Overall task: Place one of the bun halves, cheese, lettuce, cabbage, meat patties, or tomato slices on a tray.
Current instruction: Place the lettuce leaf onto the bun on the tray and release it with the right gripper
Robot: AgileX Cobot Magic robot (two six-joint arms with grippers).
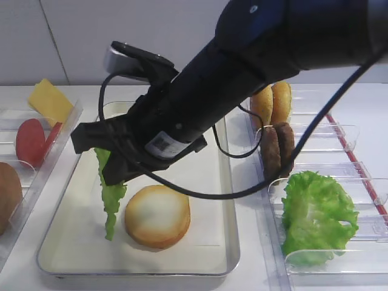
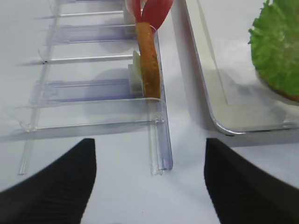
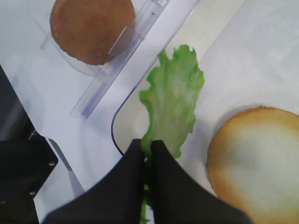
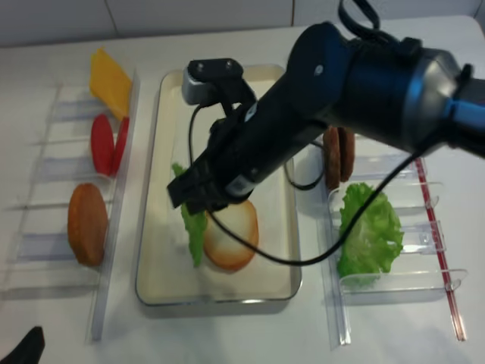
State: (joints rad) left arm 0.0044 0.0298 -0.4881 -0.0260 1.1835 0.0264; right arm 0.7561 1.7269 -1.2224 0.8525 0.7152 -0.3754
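Observation:
My right gripper is shut on the top edge of the lettuce, a thin frilly green leaf. The lettuce hangs down over the left part of the tray, beside a bun half that lies cut face up on the white paper. Whether the leaf's lower tip touches the paper I cannot tell. In the realsense view the lettuce hangs left of that bun half. My left gripper is open and empty, well above the table near the tray's corner.
Clear holders on the left carry cheese, tomato slices and a bun half. Holders on the right carry bun halves, meat patties and a bulky green bunch. The right arm spans the tray's back.

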